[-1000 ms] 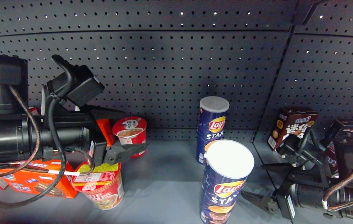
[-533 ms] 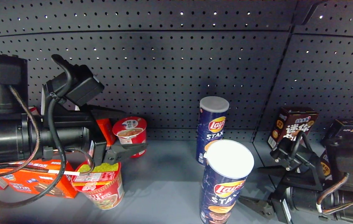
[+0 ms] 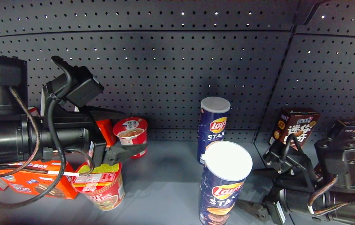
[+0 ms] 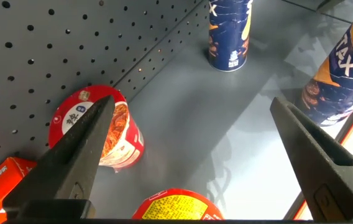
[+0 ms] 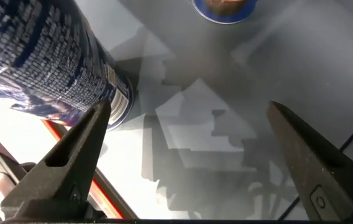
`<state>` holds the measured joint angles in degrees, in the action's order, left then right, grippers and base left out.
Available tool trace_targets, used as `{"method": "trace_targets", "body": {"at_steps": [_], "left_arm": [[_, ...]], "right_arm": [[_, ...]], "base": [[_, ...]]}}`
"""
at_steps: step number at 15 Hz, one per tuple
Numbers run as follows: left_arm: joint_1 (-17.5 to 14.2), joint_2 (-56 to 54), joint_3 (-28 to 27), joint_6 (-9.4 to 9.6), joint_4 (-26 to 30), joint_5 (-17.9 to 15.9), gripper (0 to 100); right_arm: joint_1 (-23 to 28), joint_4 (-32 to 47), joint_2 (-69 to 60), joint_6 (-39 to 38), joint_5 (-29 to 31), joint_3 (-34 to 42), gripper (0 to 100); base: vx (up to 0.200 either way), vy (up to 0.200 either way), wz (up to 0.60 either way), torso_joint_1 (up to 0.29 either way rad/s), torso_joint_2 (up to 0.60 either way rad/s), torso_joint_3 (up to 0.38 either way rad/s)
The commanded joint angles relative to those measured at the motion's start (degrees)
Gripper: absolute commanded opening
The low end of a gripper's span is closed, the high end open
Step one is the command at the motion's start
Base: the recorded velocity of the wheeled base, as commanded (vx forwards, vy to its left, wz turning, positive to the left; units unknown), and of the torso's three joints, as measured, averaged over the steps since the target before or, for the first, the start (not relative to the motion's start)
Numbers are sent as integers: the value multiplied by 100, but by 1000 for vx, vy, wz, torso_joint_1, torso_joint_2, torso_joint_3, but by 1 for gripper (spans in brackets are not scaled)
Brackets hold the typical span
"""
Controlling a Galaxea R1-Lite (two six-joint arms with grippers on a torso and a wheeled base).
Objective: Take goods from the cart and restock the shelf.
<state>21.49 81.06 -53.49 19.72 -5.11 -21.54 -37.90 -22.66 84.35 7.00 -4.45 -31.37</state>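
Two dark blue chips cans stand on the grey shelf [image 3: 165,184]: the far can [image 3: 213,128] near the pegboard, the near can [image 3: 224,181] at the front. My right gripper [image 3: 247,186] is open beside the near can's lower right, holding nothing. The right wrist view has the near can [image 5: 46,62] just outside the open right gripper [image 5: 189,109]. My left gripper [image 3: 135,128] hangs open above a large red cup noodle [image 3: 102,187], with a small red cup noodle [image 3: 131,132] behind it. The left wrist view shows the left gripper [image 4: 192,102] open over both cups [image 4: 99,134].
Orange snack boxes [image 3: 30,182] lie at the shelf's left. A brown box [image 3: 293,126] stands on the right bay past the upright divider [image 3: 274,87]. The pegboard wall [image 3: 171,68] closes the back. Bare shelf floor lies between the cups and the cans.
My right arm has drawn back toward the shelf front and a little left, its fingers still open. The near can's top has shifted slightly left. The left arm has kept still.
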Motion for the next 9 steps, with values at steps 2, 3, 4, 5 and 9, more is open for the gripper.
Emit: {"method": "trace_targets", "body": {"at_steps": [2,3,4,5,9], "left_arm": [[-5,-2,5,5,1,1,100],[-5,-2,5,-4,1,1,100],[-5,-2,5,-4,1,1,100],[-5,-2,5,5,1,1,100],[-5,-2,14,-4,1,1,100]], "right_arm": [[-77,-1,29,3,-3,-1,100],[-77,-1,38,3,-3,-1,100],[-77,-1,38,3,-3,-1,100],[-77,-1,38,3,-3,-10,100],[-77,-45,108,3,-3,-45,100]], "base": [[0,0,0,0,0,0],[0,0,0,0,0,0],[0,0,0,0,0,0],[0,0,0,0,0,0],[0,0,0,0,0,0]]}}
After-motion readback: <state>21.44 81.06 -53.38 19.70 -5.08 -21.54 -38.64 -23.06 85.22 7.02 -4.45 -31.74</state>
